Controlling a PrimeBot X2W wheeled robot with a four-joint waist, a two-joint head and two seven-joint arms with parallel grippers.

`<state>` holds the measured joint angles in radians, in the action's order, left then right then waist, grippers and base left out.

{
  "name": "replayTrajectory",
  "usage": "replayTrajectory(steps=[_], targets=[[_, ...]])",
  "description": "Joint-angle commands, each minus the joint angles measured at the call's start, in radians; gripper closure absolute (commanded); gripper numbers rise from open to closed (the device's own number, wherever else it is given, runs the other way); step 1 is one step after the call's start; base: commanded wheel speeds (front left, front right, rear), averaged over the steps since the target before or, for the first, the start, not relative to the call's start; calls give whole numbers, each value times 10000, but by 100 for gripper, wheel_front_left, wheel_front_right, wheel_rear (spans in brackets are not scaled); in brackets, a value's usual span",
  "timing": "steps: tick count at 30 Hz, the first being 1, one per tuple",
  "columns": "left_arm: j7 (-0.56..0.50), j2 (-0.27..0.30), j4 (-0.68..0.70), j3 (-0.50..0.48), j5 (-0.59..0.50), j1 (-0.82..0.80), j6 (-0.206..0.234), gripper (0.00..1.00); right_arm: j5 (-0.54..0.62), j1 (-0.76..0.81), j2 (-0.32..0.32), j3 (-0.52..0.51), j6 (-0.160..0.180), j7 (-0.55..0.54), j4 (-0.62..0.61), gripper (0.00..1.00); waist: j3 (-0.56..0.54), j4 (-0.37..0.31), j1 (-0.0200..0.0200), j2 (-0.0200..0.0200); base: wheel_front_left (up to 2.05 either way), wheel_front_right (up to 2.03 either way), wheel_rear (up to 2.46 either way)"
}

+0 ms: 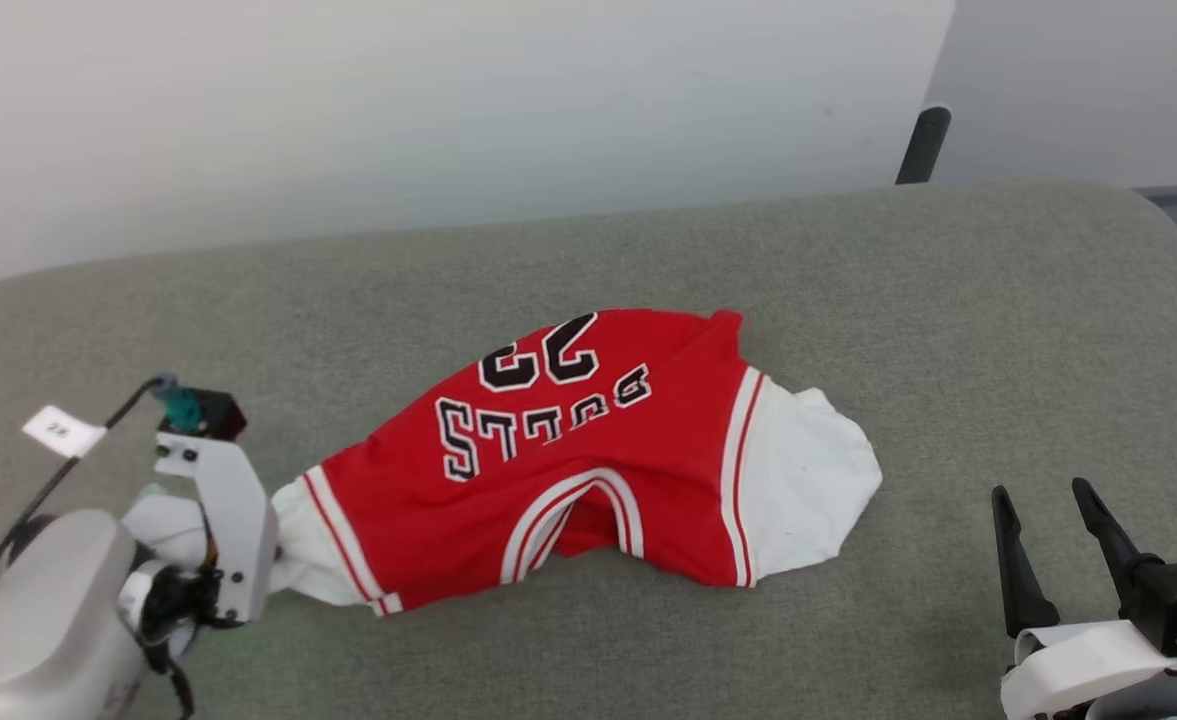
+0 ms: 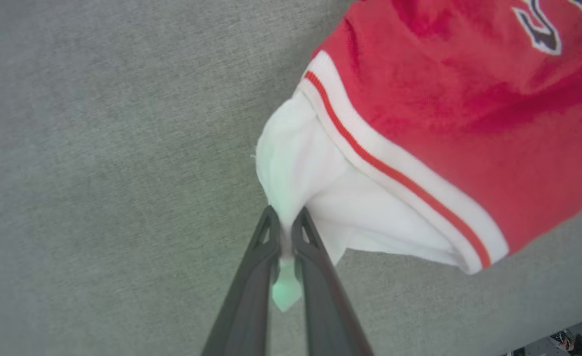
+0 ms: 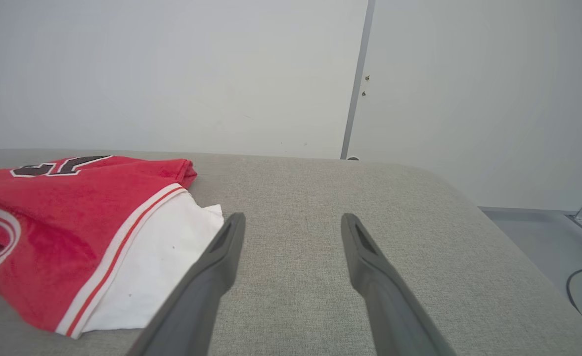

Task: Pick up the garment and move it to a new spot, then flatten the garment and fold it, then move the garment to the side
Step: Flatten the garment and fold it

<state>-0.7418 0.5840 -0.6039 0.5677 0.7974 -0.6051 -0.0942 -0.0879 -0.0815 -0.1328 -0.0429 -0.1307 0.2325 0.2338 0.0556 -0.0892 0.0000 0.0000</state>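
The garment (image 1: 588, 470) is a red jersey with white sleeves and black "BULLS 23" lettering, lying crumpled on the grey cushioned surface (image 1: 848, 260). In the left wrist view my left gripper (image 2: 285, 217) is shut on the tip of the garment's (image 2: 469, 113) white sleeve (image 2: 300, 163), which bunches between the fingertips. In the head view that arm's wrist (image 1: 218, 500) sits at the jersey's left end. My right gripper (image 1: 1048, 500) stands open at the lower right, apart from the other white sleeve (image 1: 808, 480). In the right wrist view the right gripper's (image 3: 291, 222) fingers point past the garment (image 3: 68, 222).
A pale wall (image 1: 448, 100) rises behind the grey surface. A dark post (image 1: 923, 145) stands at the far right edge. A white tag (image 1: 63, 430) on a cable hangs by my left arm. Floor (image 3: 543, 237) shows beyond the surface's right edge.
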Motion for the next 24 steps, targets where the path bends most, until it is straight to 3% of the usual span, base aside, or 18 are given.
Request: replayTrajectory(steps=[1,8,14,15,17,24], targets=[[-10,156,45,-55,-107,205,168,100,-48,103,-46,-1,-1,-23,-40,0,-90,85,0,0,0,0,0],[-35,792,52,-220,-107,697,700,100,-83,127,-124,42,-1,-113,-141,0,-150,139,0,0,0,0,0],[320,529,-273,-418,241,988,770,100,-38,165,-86,61,-1,-211,-269,0,-140,126,0,0,0,0,0],[404,479,-339,-438,275,1006,756,74,-46,172,-88,80,-1,-229,-270,0,-153,126,0,0,0,0,0],[603,394,-408,-477,300,979,727,0,-68,191,-112,116,-1,-257,-259,0,-194,135,0,0,0,0,0],[1297,472,-170,-760,348,823,750,0,-80,361,-162,168,-1,-380,-301,0,-628,252,0,0,0,0,0]])
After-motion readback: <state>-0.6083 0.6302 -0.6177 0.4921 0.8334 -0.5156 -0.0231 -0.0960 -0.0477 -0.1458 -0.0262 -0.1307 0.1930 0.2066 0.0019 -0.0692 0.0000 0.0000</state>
